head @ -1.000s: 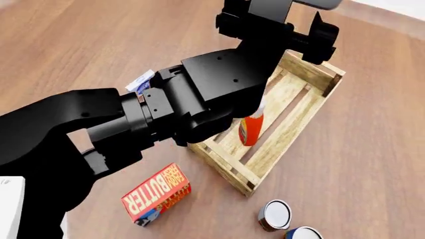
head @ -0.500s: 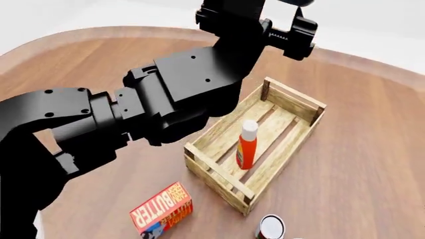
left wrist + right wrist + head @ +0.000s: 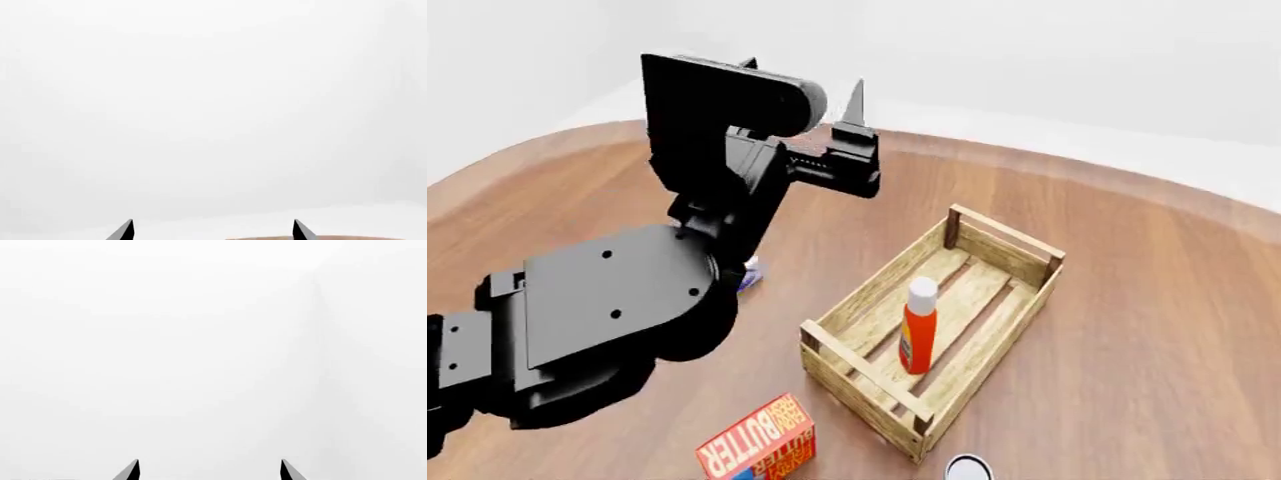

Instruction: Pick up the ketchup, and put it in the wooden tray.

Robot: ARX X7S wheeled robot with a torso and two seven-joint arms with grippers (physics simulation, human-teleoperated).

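The ketchup [image 3: 918, 325], a red-orange bottle with a white cap, stands upright inside the wooden tray [image 3: 1004, 238], touched by no gripper. My left arm [image 3: 627, 310] is raised at the left, well clear of the tray, with one fingertip [image 3: 854, 102] pointing up. In the left wrist view, my left gripper [image 3: 212, 232] is open with nothing between its tips and faces a white wall. My right gripper [image 3: 209, 472] is also open and empty in the right wrist view; it does not show in the head view.
A red-and-orange butter box [image 3: 758, 442] lies on the wooden table [image 3: 1148, 330] in front of the tray's near-left corner. A can's top [image 3: 968, 468] peeks in at the bottom edge. A small blue-white object [image 3: 749, 273] shows behind my left arm.
My left arm has lifted up and swung left, away from the tray. The ketchup stays standing in the tray, now fully uncovered. The head view has shifted, showing more of the far table edge.
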